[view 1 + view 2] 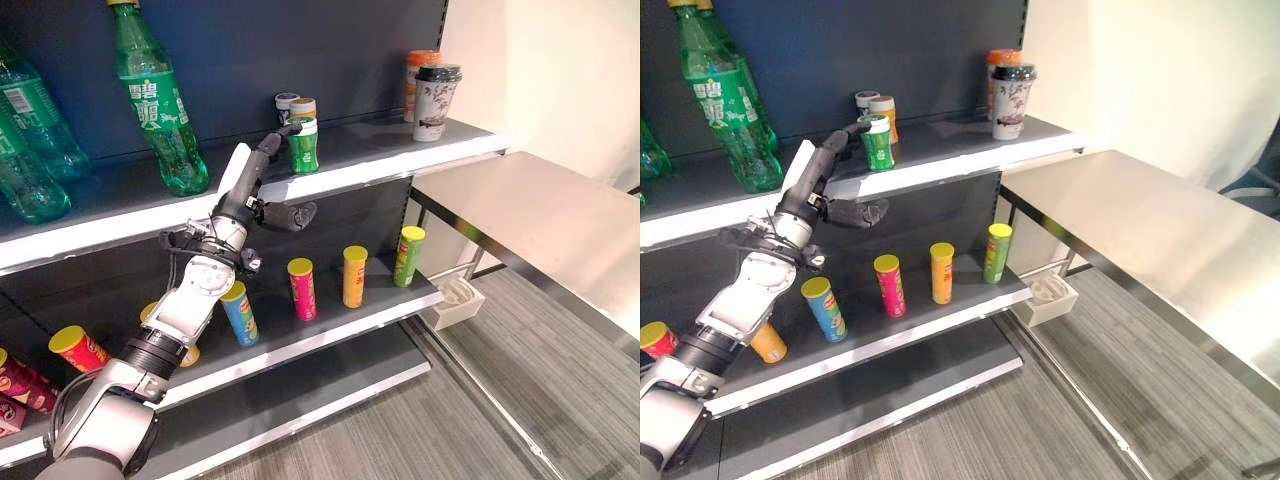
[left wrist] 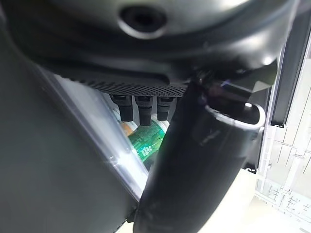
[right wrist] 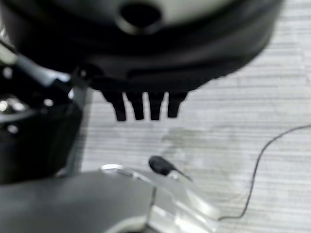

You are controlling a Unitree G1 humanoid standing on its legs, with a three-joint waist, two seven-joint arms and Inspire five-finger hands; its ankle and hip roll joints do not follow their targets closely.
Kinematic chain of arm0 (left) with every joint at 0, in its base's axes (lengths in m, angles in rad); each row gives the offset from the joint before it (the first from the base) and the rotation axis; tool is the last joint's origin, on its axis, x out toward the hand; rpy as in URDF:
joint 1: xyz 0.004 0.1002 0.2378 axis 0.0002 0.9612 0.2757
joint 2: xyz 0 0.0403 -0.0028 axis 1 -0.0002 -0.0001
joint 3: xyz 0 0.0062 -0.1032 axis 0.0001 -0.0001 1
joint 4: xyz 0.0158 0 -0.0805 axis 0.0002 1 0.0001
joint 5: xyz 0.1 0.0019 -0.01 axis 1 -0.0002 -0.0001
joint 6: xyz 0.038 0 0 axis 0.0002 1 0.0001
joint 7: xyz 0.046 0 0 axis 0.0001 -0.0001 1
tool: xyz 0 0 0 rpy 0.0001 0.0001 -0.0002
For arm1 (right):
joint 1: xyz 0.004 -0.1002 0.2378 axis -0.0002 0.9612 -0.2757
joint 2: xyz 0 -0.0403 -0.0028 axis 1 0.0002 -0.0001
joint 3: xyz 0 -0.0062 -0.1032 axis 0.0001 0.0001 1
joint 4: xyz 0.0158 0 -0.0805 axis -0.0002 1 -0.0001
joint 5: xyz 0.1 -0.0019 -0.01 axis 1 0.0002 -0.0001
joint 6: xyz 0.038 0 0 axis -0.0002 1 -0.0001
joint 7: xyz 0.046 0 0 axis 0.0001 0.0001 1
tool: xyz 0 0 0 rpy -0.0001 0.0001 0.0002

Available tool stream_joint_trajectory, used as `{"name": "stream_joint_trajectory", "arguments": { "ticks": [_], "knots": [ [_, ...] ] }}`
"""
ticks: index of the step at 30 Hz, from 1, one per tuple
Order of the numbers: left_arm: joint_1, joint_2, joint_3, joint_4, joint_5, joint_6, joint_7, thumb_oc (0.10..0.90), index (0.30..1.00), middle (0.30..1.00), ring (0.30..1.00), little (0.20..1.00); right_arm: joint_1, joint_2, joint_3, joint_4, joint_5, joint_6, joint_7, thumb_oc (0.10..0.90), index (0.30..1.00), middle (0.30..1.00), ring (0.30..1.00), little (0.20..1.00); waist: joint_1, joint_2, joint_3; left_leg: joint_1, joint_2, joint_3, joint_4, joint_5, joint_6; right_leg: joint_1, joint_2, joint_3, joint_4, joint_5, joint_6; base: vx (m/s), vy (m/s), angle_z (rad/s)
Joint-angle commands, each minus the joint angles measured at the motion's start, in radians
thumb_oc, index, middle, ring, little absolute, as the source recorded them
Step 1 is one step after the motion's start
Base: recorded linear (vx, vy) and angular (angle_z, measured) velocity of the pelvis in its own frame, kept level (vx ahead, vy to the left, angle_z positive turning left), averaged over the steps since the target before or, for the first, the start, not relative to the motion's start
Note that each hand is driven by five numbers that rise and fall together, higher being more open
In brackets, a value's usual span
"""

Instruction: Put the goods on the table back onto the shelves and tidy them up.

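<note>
Up at shelf edge, left hand (image 1: 262, 175) outstretched, straight fingers touching green can (image 1: 303, 146), thumb apart.

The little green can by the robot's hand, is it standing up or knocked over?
Standing up. The green can sits upright on the upper shelf, lid on top, left hand beside it with straight fingers.

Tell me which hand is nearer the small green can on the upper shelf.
Left. The left hand reaches up with straight fingers touching the small green can at the shelf's front edge. The right hand hangs over the floor, away from the shelves.
</note>
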Motion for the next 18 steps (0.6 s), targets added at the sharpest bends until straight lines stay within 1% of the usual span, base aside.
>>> {"name": "stream_joint_trajectory", "arguments": {
  "ticks": [1,11,18],
  "knots": [
    [-0.252,0.028,0.02,0.087,0.041,-0.037,0.039,0.8,0.9,0.9,0.9,0.9,-0.004,-0.005,0.025,0.014,0.02,-0.01,0.015,0.8,0.9,0.9,0.9,0.9,-0.021,-0.055,0.016,0.035,-0.03,0.022,0.009,-0.126,-0.006,0.044,-0.026,0.02,0.029,-0.08,0.038,0.0,-0.015,-0.16],
    [-0.332,0.032,-0.019,0.192,0.036,-0.025,0.051,0.8,0.9,0.9,0.9,0.9,0.019,-0.01,0.008,0.017,0.04,-0.013,0.021,0.8,0.9,0.9,0.9,0.9,-0.041,-0.05,0.015,0.04,-0.028,0.033,0.009,-0.126,-0.006,0.035,-0.025,0.031,0.033,-0.078,0.039,0.0,-0.002,-0.02],
    [-0.344,0.045,-0.02,0.221,0.042,-0.02,0.058,0.8,0.9,0.9,0.9,0.9,0.03,-0.015,-0.002,0.014,0.048,-0.017,0.024,0.8,0.9,0.9,0.9,0.9,-0.047,-0.05,0.016,0.042,-0.026,0.04,0.009,-0.128,-0.006,0.031,-0.022,0.038,0.033,-0.079,0.039,0.0,-0.006,-0.04]
  ]
}}
